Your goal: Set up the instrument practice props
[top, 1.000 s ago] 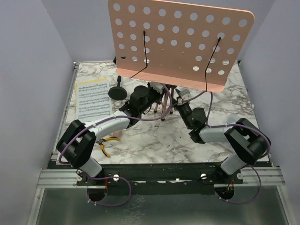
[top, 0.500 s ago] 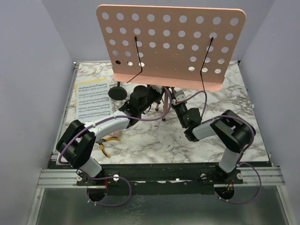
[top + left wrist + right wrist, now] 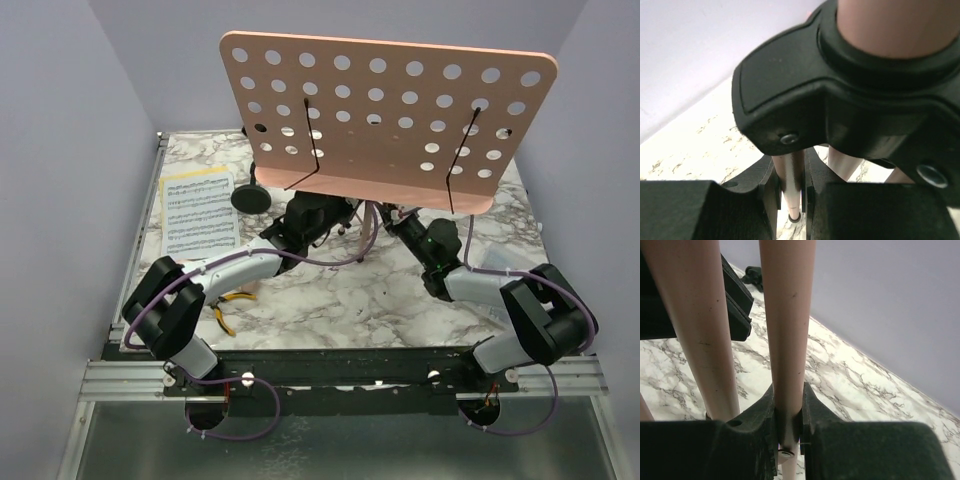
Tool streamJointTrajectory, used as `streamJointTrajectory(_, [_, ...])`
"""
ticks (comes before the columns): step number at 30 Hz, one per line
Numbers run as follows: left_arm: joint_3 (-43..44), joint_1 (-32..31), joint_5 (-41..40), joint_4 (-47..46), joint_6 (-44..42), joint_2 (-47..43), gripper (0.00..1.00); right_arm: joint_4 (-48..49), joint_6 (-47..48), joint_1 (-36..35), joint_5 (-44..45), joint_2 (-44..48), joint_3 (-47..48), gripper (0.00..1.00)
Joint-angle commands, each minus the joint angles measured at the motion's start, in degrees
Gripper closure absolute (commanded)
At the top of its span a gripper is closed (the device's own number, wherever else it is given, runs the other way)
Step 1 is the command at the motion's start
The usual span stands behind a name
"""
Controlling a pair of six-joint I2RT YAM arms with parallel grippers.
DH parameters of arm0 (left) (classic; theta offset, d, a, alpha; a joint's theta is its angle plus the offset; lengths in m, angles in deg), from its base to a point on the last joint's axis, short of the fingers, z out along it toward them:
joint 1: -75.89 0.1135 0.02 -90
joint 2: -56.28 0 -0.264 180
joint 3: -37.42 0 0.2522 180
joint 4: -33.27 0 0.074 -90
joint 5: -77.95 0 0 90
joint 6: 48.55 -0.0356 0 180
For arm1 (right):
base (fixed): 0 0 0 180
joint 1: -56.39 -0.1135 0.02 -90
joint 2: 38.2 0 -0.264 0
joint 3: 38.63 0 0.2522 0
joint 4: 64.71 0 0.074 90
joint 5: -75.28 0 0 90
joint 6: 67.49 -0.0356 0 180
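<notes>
left gripper (image 3: 790, 197) pinching a thin tripod leg (image 3: 790, 172) between its pads. right gripper (image 3: 788, 432) clamping a second leg (image 3: 787, 330). pink perforated desk (image 3: 385, 110) tilting above both grippers; sheet music (image 3: 197, 212) lying left of the left gripper.

The light is soft and even from above. The bench (image 3: 700, 145) looks washed out in the left wrist view, and near parts there are blurred.
</notes>
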Motion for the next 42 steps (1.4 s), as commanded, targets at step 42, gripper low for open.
streamJointTrajectory(42, [6.1, 5.2, -5.3, 18.3, 2.3, 2.5, 1.00, -38.2, -11.3, 10.6, 5.0, 1.3, 7.0, 0.75])
